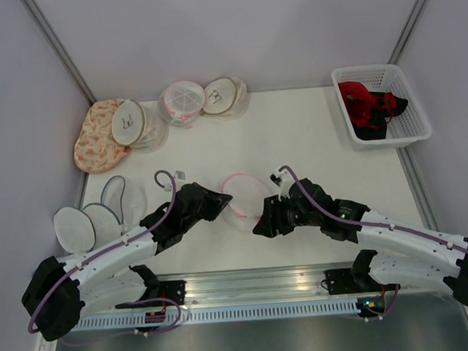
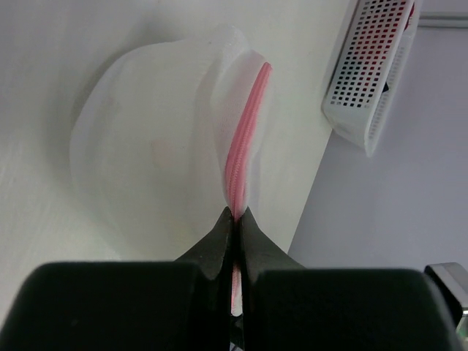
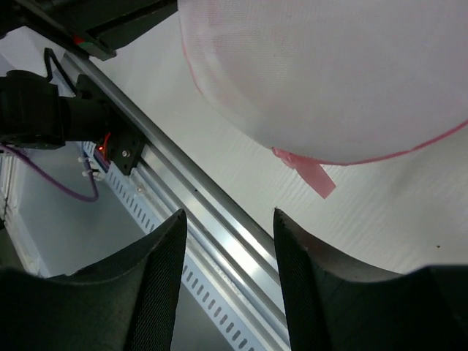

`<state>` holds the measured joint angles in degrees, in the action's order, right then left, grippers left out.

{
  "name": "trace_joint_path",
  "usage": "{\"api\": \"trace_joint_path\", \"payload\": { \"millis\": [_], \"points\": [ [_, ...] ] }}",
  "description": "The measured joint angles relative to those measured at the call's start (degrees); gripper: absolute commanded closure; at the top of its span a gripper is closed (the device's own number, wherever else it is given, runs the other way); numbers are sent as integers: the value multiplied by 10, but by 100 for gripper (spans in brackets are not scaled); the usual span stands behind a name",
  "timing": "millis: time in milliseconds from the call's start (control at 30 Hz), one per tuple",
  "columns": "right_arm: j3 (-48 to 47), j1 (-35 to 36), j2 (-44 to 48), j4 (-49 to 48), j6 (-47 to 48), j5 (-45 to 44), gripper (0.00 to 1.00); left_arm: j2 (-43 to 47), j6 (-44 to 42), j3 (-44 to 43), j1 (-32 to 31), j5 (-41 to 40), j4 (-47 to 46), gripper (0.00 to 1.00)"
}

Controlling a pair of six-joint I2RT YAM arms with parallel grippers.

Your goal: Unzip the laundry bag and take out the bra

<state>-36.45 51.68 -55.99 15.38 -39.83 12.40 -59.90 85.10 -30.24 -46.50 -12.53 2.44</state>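
Zipper [image 2: 246,131] of laundry bag [image 2: 146,161] runs straight away from pinching left fingers [image 2: 216,243].

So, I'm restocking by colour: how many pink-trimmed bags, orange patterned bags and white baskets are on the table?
Pink-trimmed bags: 2 (middle bag, back bag)
Orange patterned bag: 1
White basket: 1
Total: 4

I've got a white basket [image 1: 371,72] of red and black garments [image 1: 367,107] far right, spare mesh bags [image 1: 185,103] far left on the tabletop [image 1: 304,142].
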Motion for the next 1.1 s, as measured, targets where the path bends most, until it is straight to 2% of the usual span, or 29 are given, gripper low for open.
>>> {"api": "trace_joint_path", "payload": {
  "millis": [200, 433, 500, 600, 633, 700, 733, 767, 933, 1100],
  "points": [
    [10, 62, -54, -47, -18, -99, 44, 1, 23, -9, -9, -9, 2, 98],
    [10, 90, -82, -74, -23, -204, 45, 10, 36, -9, -9, -7, 4, 98],
    [10, 92, -85, -79, -23, -226, 49, 10, 39, -9, -9, -5, 4, 98],
    [10, 93, -85, -85, -23, -252, 62, 10, 42, -6, -9, -2, 2, 98],
    [10, 93, -85, -88, -23, -259, 73, 10, 43, -5, -9, -2, 2, 98],
    [10, 93, -84, -93, -21, -269, 84, 10, 45, -1, -9, 3, 1, 98],
    [10, 93, -82, -94, -22, -273, 94, 10, 45, 1, -9, 6, 1, 98],
    [10, 93, -79, -95, -20, -276, 98, 10, 46, 3, -9, 7, 0, 98],
    [10, 93, -65, -81, -19, -279, 99, 11, 46, 14, -9, 13, 0, 98],
    [-9, 94, -62, -9, -10, -274, 100, 29, 0, 17, -9, 25, 2, 98]
  ]
}}
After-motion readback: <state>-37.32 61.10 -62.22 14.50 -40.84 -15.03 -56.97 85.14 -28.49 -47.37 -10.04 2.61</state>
